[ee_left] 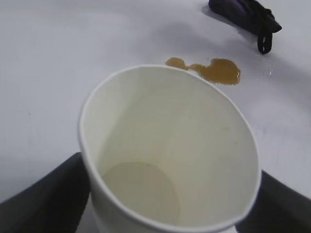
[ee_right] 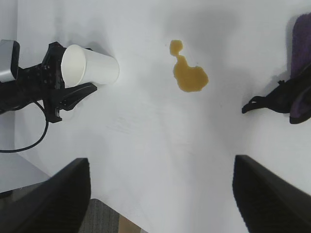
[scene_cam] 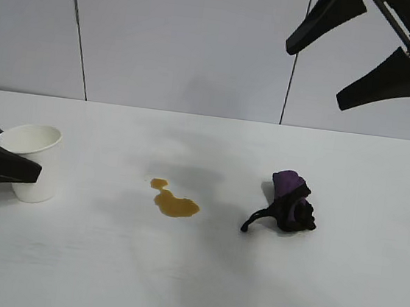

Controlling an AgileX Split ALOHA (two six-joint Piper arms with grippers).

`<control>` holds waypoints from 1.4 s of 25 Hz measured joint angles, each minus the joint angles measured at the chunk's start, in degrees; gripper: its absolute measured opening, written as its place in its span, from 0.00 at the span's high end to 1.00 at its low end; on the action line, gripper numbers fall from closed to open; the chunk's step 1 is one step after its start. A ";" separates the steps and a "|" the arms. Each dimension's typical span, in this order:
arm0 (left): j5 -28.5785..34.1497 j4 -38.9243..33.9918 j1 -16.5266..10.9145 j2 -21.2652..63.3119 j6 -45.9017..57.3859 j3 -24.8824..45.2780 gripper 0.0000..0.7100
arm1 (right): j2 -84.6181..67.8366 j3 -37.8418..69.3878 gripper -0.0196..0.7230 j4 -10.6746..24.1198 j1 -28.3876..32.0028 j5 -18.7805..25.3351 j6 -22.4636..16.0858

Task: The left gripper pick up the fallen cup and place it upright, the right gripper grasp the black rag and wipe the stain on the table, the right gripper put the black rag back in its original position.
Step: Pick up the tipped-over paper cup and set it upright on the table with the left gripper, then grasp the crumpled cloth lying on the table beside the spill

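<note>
- My left gripper [scene_cam: 18, 165] sits at the table's [scene_cam: 197, 286] far left edge in the exterior view, clenched around the cup [scene_cam: 32, 160]; one finger [ee_left: 43, 199] shows on each side of the cup wall in the left wrist view.
- The cup stands nearly upright, base on the table, mouth tilted a little toward 11 o'clock; its long axis runs close to vertical.
- The stain [scene_cam: 174, 200] lies at the cup's 3 o'clock, well apart from it, its long axis running from 10 to 4 o'clock, smaller blob at the 10 end.
- The black rag [scene_cam: 291, 206] sits at the stain's 3 o'clock, purple patch on top, tail pointing toward 8 o'clock.
- My right gripper [scene_cam: 357, 56] hangs high above the rag at about its 1 o'clock, fingers spread wide, holding nothing.
- Bare tabletop lies between cup, stain and rag, and across the whole near side.
</note>
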State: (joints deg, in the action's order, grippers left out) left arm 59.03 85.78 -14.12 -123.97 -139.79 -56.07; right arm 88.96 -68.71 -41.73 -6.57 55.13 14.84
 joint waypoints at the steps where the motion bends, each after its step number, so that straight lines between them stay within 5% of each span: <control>1: -1.14 -0.65 0.00 1.01 0.88 0.00 0.24 | 0.00 0.00 0.22 0.00 0.00 -0.12 0.00; 10: -5.03 -4.20 0.00 6.94 9.97 0.22 0.09 | 0.00 0.00 0.22 0.00 0.00 -0.24 0.00; 22: -6.25 -6.51 0.00 13.56 15.70 0.34 0.07 | 0.00 0.00 0.22 -0.04 0.00 -0.24 0.49; 28: -9.46 -7.06 0.00 27.58 24.58 0.22 0.07 | 0.00 0.00 0.22 -0.11 0.00 -0.24 0.77; 35: -9.36 -11.83 0.00 50.07 52.54 -5.27 0.07 | 0.00 0.00 0.22 -0.16 0.00 0.13 0.85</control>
State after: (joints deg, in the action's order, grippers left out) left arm 49.66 73.94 -14.12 -73.90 -87.25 -61.35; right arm 88.96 -68.71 -41.89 -6.57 55.25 15.70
